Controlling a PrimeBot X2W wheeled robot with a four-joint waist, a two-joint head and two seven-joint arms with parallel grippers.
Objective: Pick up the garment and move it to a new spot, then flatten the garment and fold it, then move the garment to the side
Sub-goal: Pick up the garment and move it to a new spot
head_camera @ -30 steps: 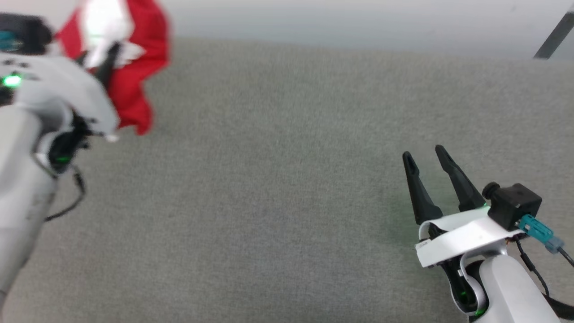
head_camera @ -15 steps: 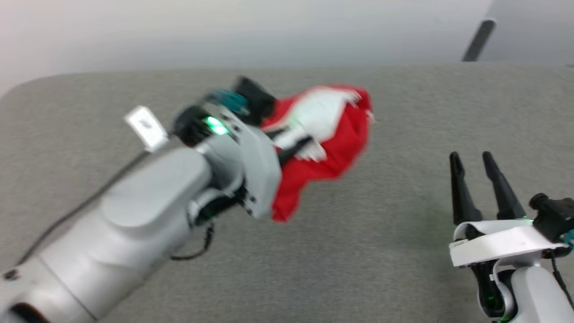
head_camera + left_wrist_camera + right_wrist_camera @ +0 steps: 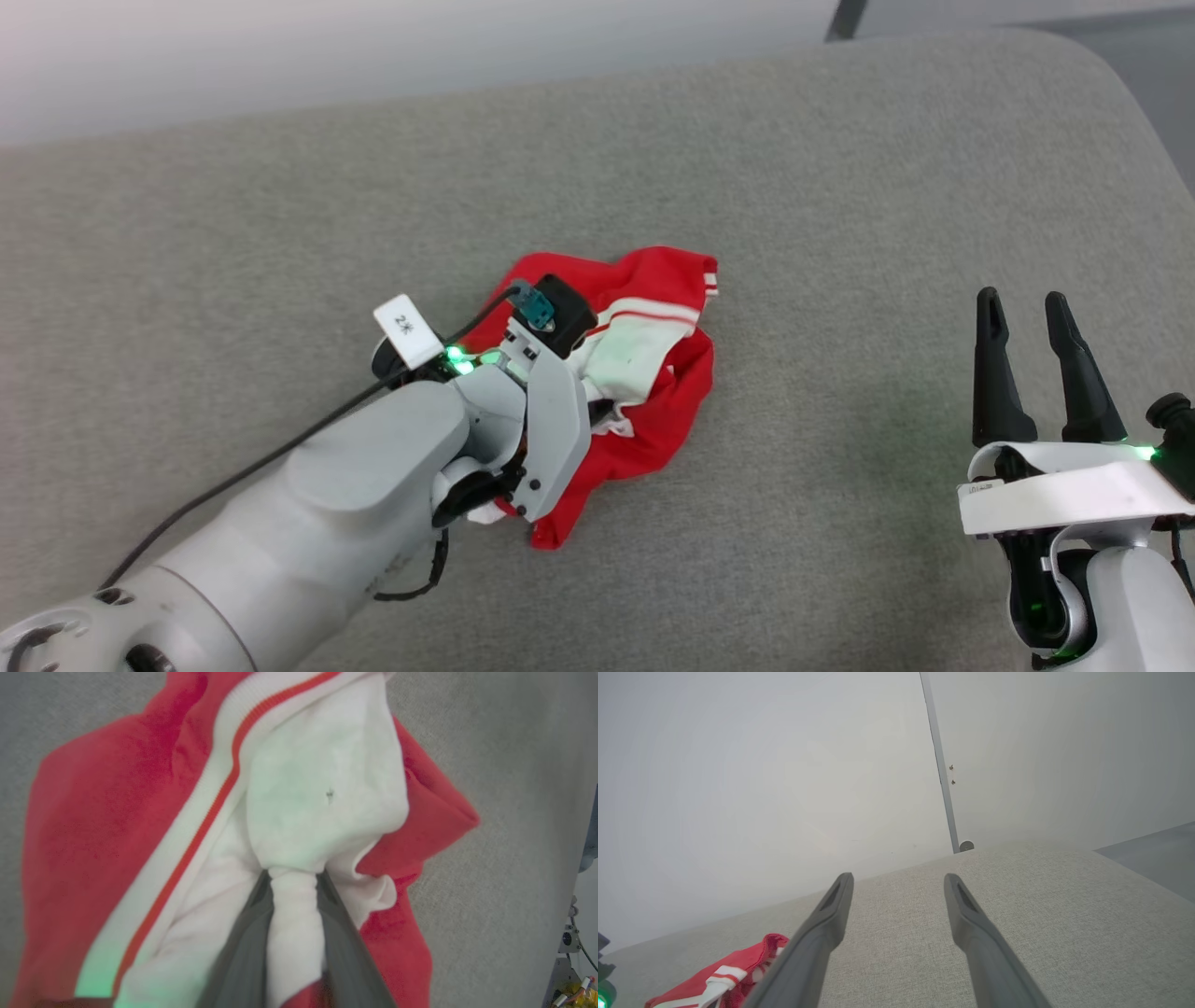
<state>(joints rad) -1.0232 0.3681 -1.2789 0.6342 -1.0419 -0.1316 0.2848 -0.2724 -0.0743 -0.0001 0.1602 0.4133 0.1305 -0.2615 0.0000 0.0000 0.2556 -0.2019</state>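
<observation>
Just ahead of the left hand (image 3: 292,877), whose fingers are clamped on a pinch of white sleeve, the crumpled red-and-white jersey shirt (image 3: 667,420) lies heaped on the grey fabric-covered counter (image 3: 840,187), stretched along that hand's reach. The right hand (image 3: 1022,303), open and empty, hovers well apart to the side. A pale wall (image 3: 738,765) stands beyond.
</observation>
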